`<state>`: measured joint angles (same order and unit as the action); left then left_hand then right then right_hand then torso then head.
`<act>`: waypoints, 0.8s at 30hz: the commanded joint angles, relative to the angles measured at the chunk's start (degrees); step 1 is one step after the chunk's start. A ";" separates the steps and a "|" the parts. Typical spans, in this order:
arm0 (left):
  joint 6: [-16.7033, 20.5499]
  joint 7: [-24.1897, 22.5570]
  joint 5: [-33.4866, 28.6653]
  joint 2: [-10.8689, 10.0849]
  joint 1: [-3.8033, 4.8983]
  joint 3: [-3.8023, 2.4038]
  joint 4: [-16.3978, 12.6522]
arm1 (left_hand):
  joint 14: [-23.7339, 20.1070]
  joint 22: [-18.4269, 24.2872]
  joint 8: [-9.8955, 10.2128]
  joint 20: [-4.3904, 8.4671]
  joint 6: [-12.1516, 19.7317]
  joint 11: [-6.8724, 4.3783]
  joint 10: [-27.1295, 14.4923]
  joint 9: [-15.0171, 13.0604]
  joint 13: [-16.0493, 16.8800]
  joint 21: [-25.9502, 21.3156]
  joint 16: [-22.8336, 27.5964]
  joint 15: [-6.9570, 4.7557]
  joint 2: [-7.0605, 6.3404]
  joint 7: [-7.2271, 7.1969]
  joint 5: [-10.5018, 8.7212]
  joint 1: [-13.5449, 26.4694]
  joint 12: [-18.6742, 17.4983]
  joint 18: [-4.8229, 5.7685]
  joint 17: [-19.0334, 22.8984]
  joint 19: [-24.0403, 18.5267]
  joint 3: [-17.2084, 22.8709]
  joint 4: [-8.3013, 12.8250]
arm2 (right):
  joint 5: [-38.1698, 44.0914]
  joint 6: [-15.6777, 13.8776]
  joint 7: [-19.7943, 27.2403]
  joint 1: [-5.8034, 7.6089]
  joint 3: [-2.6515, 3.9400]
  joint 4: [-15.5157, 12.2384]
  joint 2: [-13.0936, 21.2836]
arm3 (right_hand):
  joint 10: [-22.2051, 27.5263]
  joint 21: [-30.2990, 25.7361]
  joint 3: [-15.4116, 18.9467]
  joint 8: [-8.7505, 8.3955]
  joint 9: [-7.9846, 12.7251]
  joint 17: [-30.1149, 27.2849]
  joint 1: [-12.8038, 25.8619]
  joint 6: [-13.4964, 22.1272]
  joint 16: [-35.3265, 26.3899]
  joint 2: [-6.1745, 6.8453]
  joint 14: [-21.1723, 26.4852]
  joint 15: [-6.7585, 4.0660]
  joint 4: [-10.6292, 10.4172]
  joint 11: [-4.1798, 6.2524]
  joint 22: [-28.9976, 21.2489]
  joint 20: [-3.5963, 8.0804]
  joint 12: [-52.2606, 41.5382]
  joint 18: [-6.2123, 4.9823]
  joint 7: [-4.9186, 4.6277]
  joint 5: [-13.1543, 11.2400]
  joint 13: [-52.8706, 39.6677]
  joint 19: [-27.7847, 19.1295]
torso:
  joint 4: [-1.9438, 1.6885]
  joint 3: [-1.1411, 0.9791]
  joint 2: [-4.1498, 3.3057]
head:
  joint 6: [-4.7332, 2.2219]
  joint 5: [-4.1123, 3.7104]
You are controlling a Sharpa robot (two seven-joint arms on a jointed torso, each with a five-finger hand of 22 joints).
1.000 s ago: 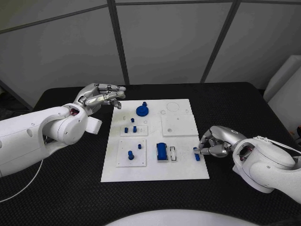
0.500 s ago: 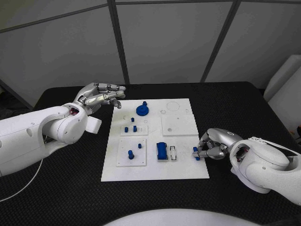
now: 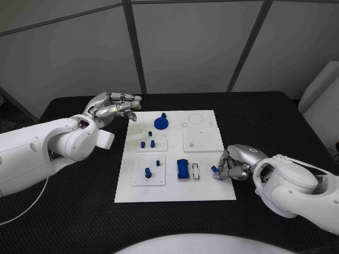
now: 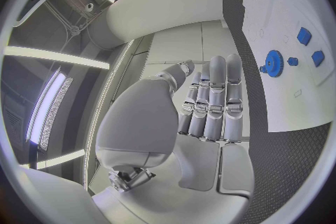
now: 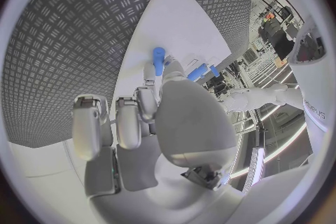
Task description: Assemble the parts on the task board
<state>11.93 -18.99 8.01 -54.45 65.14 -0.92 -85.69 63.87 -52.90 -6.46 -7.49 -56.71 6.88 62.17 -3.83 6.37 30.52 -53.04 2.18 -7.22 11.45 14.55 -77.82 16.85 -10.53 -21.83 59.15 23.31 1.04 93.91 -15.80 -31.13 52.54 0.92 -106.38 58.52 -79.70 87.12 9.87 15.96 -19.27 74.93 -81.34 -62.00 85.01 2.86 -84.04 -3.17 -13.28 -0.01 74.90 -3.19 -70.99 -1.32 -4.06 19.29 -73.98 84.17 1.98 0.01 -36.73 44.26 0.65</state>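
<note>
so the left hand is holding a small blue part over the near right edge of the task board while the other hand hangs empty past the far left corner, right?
Not quite: the hands are swapped. In the head view it is the right hand that pinches the small blue part over the near right edge of the task board, and the left hand that hangs empty past the far left corner.

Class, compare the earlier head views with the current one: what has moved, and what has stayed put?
The right hand, pinching a small blue part, slid left over the task board toward the blue block. The left hand stayed raised and the other parts kept their places.
</note>
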 commanded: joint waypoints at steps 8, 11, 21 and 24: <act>-0.66 -0.06 -0.09 -0.18 0.05 -0.04 -0.33 | 0.18 0.05 -0.16 -0.26 0.48 -0.05 -0.34 -0.02 0.07 -0.26 0.19 0.01 0.69 -0.08 -0.09 -0.04 0.20 0.09 0.05 0.28 -0.19 0.16 | 5.41 4.52 -3.15 -1.00 -0.65 0.65 -1.16 | 0.71 -0.11 -3.92 -0.35 -0.16 6.64 -6.40 0.40 -0.24 -1.57 -4.21 -0.63 3.15 0.19 12.17 0.39 0.72 0.31 -0.18 0.51 0.15 2.95 | -0.01 -0.01 0.00 | -0.01 0.33; -0.61 -0.06 -0.09 -0.20 0.05 -0.04 -0.34 | 0.18 0.05 -0.16 -0.26 0.48 -0.05 -0.34 -0.02 0.07 -0.26 0.19 0.01 0.69 -0.08 -0.09 -0.04 0.20 0.09 0.05 0.28 -0.19 0.16 | 5.50 4.37 -3.33 -1.02 -0.65 0.57 -1.23 | 0.94 -0.13 -5.61 -0.50 -0.12 6.69 -7.36 0.27 -0.24 -1.45 -4.21 -0.59 3.52 0.17 12.17 0.42 0.99 0.31 -0.30 4.37 0.24 2.94 | 0.01 0.01 0.05 | -0.03 0.31; -0.58 -0.04 -0.09 -0.10 0.04 -0.04 -0.30 | 0.17 0.07 -0.16 -0.26 0.50 -0.04 -0.38 -0.02 0.07 -0.29 0.20 0.01 0.72 -0.07 -0.08 -0.03 0.22 0.09 0.06 0.29 -0.19 0.15 | 1.36 2.57 -4.08 -1.03 -0.63 -0.25 -1.03 | 0.84 -0.02 -12.34 -0.38 -0.57 6.76 -6.87 -0.03 -0.24 0.18 -4.21 -0.58 3.09 0.24 12.33 0.40 1.27 0.35 -0.26 11.29 0.27 3.06 | 0.00 -0.01 0.07 | -0.28 0.41; -0.57 -0.04 -0.09 -0.06 0.03 -0.04 -0.30 | 0.17 0.07 -0.16 -0.26 0.50 -0.04 -0.38 -0.02 0.07 -0.29 0.20 0.01 0.72 -0.07 -0.08 -0.03 0.22 0.09 0.06 0.29 -0.19 0.15 | -0.22 1.41 -4.20 -1.02 -0.63 -0.70 -0.88 | 0.55 0.01 -14.60 -0.09 -0.96 6.82 -5.85 -0.08 -0.22 1.08 -4.23 -0.67 2.69 0.37 12.38 0.45 1.08 0.36 -0.12 12.30 0.11 3.10 | -0.03 -0.01 0.07 | -0.38 0.44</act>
<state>11.90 -18.93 8.01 -54.56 65.12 -0.92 -85.88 63.87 -52.91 -6.46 -7.49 -56.71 6.88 62.19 -3.83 6.36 30.52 -53.04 2.18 -7.22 11.45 14.55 -77.82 16.85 -10.53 -21.84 59.15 23.31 1.04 97.15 -16.02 -32.91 52.10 0.88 -107.51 57.46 -78.82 87.12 -0.84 15.41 -19.94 74.92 -87.71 -61.60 85.01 4.12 -83.95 -3.49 -13.75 -0.08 74.90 -3.02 -69.64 -1.32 -4.39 31.23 -73.83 84.00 1.96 -0.01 -36.66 43.96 1.04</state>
